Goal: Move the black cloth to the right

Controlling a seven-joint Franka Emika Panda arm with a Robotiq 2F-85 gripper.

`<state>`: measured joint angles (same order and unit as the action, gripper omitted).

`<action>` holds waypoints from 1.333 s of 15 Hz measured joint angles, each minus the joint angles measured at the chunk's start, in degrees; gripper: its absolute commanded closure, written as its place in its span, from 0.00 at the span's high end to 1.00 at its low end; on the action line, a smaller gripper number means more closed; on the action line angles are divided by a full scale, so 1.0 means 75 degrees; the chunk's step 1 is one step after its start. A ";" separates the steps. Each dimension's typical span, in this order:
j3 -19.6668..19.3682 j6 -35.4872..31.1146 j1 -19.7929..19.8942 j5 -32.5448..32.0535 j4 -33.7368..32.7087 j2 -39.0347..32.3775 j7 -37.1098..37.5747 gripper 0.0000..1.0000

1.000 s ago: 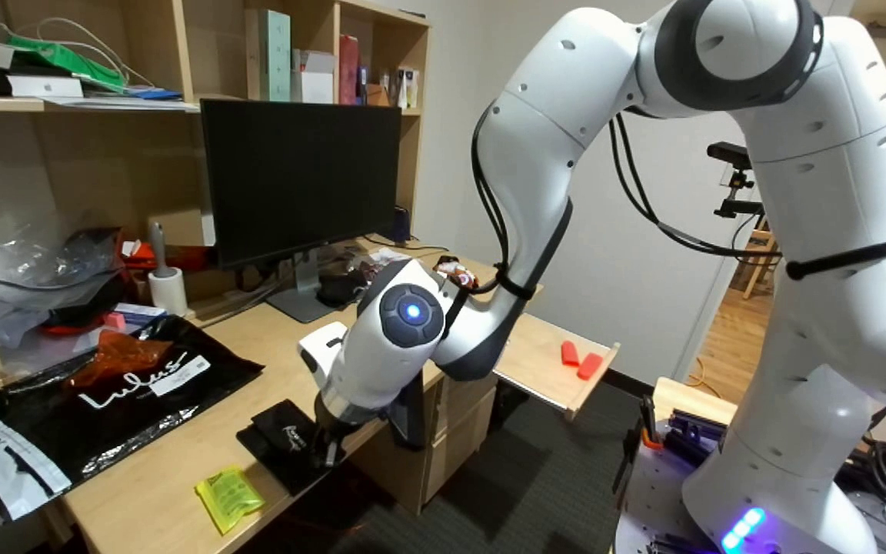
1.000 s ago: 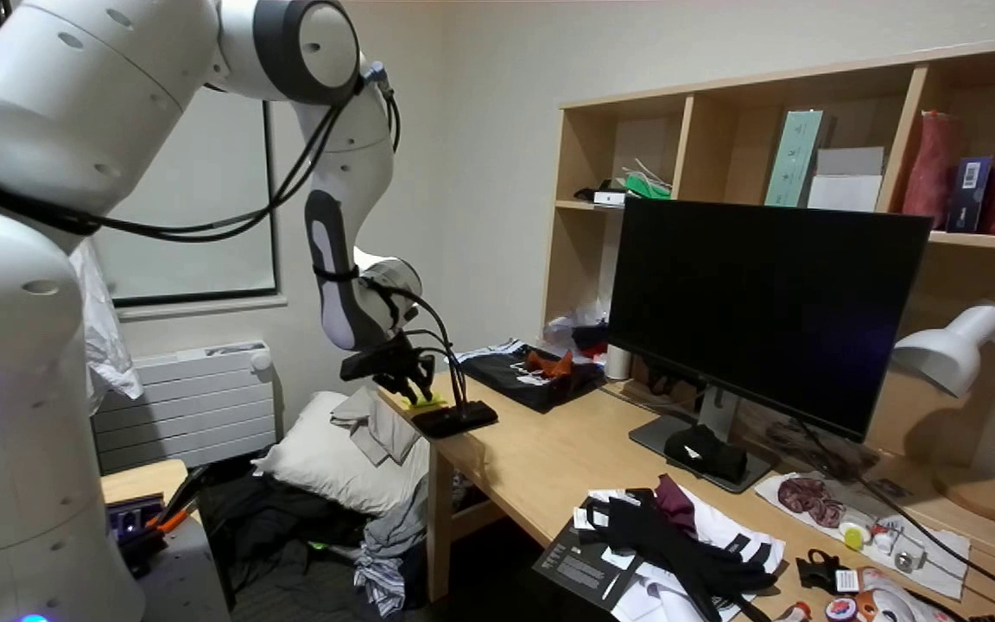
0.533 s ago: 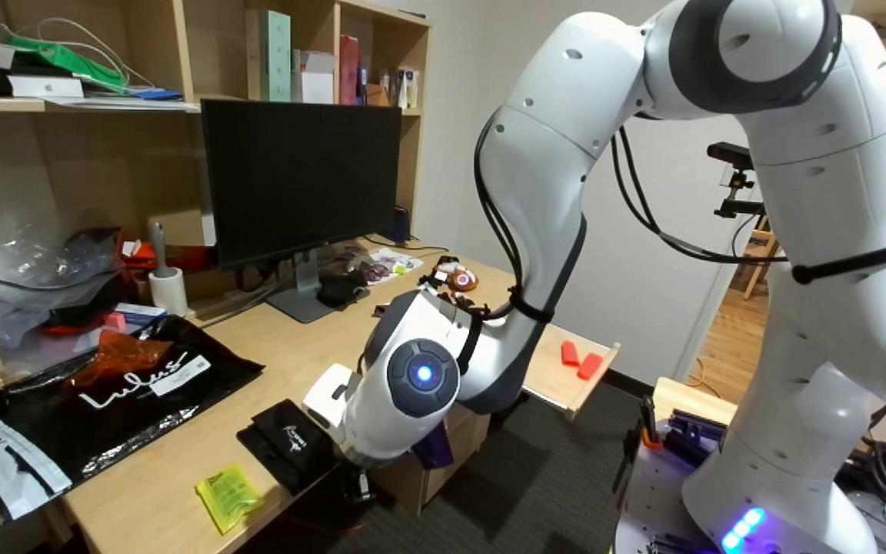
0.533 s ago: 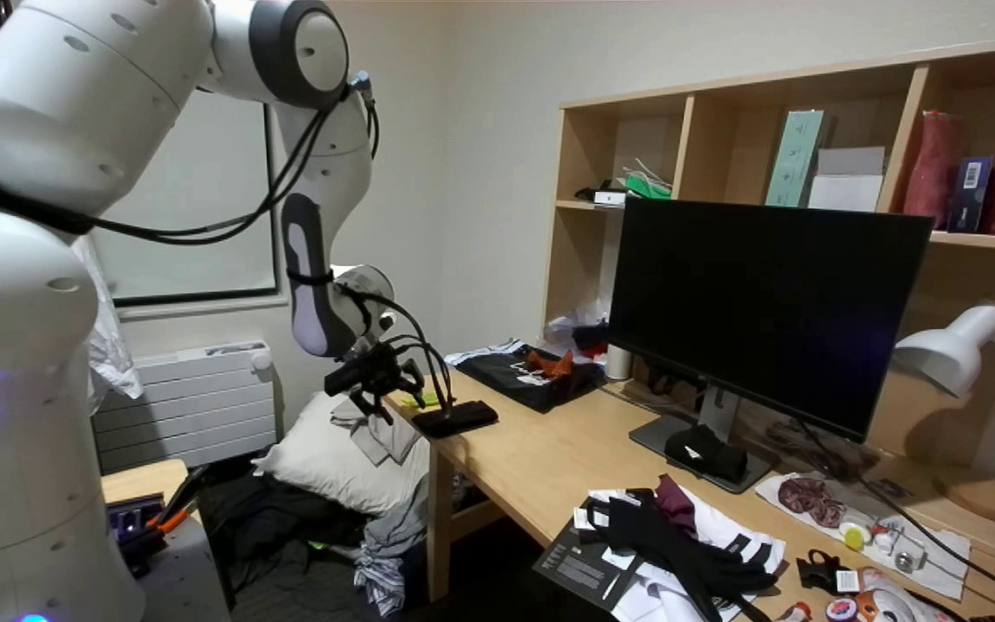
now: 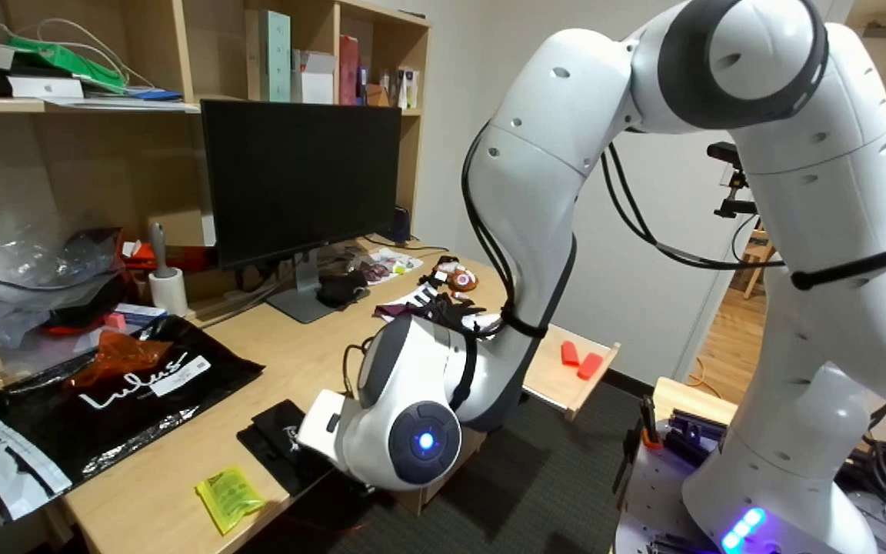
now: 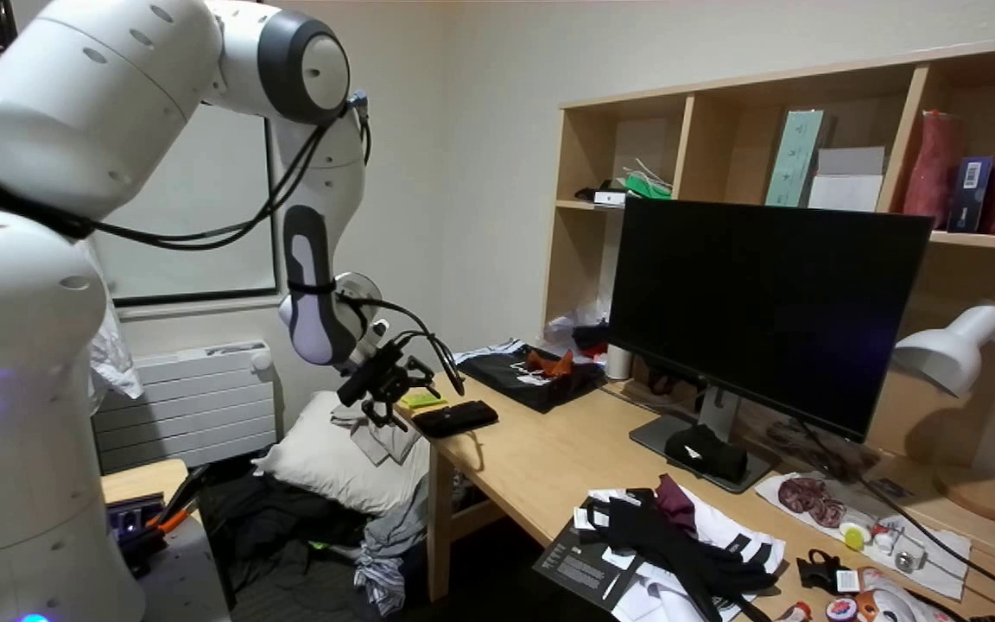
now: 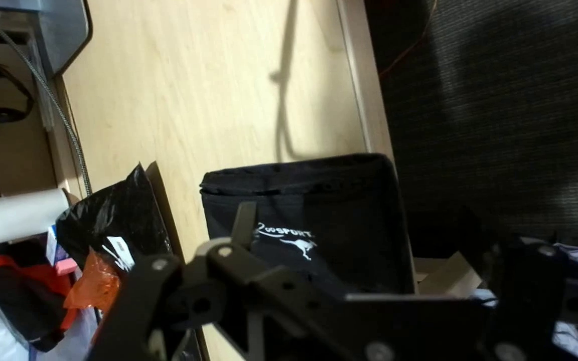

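Wrist view shows the black cloth (image 7: 339,220) at the edge of the desk (image 7: 193,85), partly hidden behind blurred fingers (image 7: 245,223). White lettering on it ends in "SPORT", its first character hard to make out, above a kangaroo figure. In an exterior view the gripper (image 6: 421,410) hangs just clear of the cloth, fingers spread wide. In an exterior view the arm (image 5: 543,154) hides most of the gripper and some lettering; white script on the black sheet (image 5: 128,422) reads "lulus". The label (image 5: 181,375) there and print on the yellow-green pad (image 5: 231,500) are too small to read.
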<state>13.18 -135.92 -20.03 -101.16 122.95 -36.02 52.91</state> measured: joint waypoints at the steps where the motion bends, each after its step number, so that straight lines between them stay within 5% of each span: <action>1: 0.0015 0.0062 0.0001 -0.0117 -0.0068 -0.0119 -0.0031 1.00; 2: 0.0028 0.0108 0.0001 -0.0193 -0.0140 -0.0234 -0.0079 1.00; 3: 0.0040 0.0153 0.0001 -0.0296 -0.0214 -0.0346 -0.0102 0.75; 14: 0.0124 0.0407 0.0040 -0.0429 -0.0654 -0.0826 -0.0407 0.09; 20: 0.0245 0.0374 0.0218 -0.0357 -0.0660 -0.0778 -0.0225 0.05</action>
<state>15.02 -133.11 -18.40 -103.84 118.00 -41.85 51.22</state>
